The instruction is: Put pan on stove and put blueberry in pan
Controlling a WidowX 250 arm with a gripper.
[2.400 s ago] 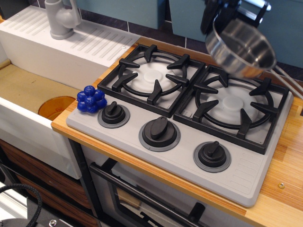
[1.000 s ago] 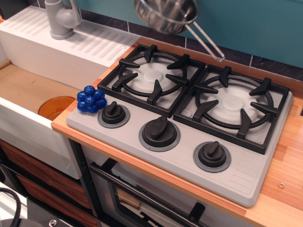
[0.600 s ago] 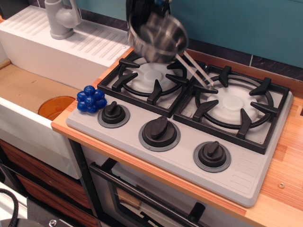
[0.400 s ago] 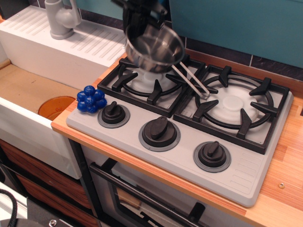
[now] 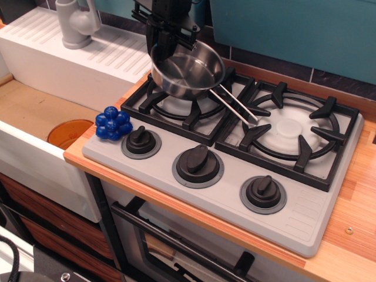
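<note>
Two black burner grates sit on the grey stove (image 5: 305, 214), and the pan (image 5: 187, 71) is over the left grate (image 5: 188, 97), tilted a little, its open side facing up and toward the camera. Whether its bottom touches the grate prongs cannot be told. The thin wire handle (image 5: 234, 106) runs down to the right, its end over the left part of the right grate. The gripper (image 5: 166, 36) reaches in from the top edge, and its dark fingers (image 5: 160, 42) are clamped on the pan's left rim. The blueberry (image 5: 113, 124) lies at the stove's front left corner, just beside the leftmost of the three black knobs (image 5: 141, 141) and well apart from the pan. The stove rests on a wooden countertop (image 5: 355, 205). To the left is a white sink (image 5: 35, 158) with an orange drain cover (image 5: 67, 132) and a grey tap (image 5: 75, 22).
</note>
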